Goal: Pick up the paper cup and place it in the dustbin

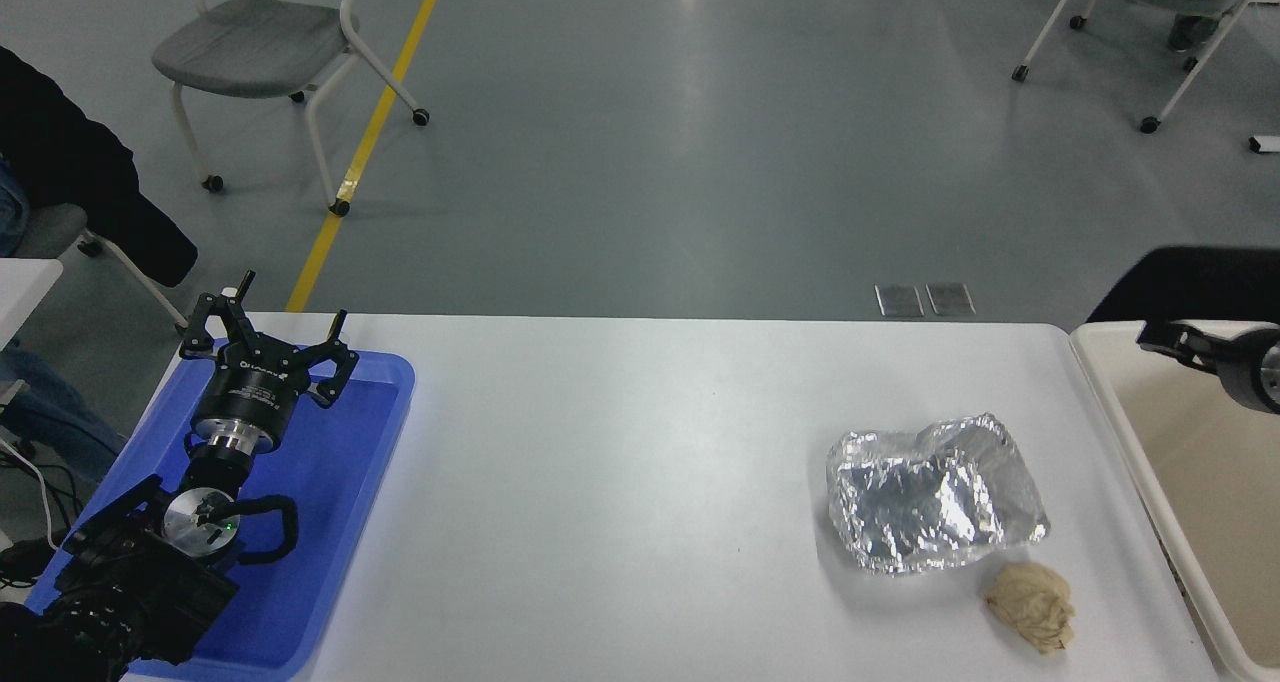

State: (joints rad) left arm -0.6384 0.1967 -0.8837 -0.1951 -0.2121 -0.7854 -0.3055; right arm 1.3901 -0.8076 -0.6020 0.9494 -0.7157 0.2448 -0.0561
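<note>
Right gripper (mostly cut off) above dustbin; jaws unclear.

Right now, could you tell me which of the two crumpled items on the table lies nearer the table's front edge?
The beige crumpled paper wad: it sits closer to the front edge than the larger, shiny crumpled foil tray just behind it.

dustbin | cream tub, right table edge (paper cup unseen)

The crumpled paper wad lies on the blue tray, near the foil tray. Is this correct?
Not quite. The head view shows the crumpled paper wad lying on the white table, near the foil tray. The blue tray is far left.
</note>
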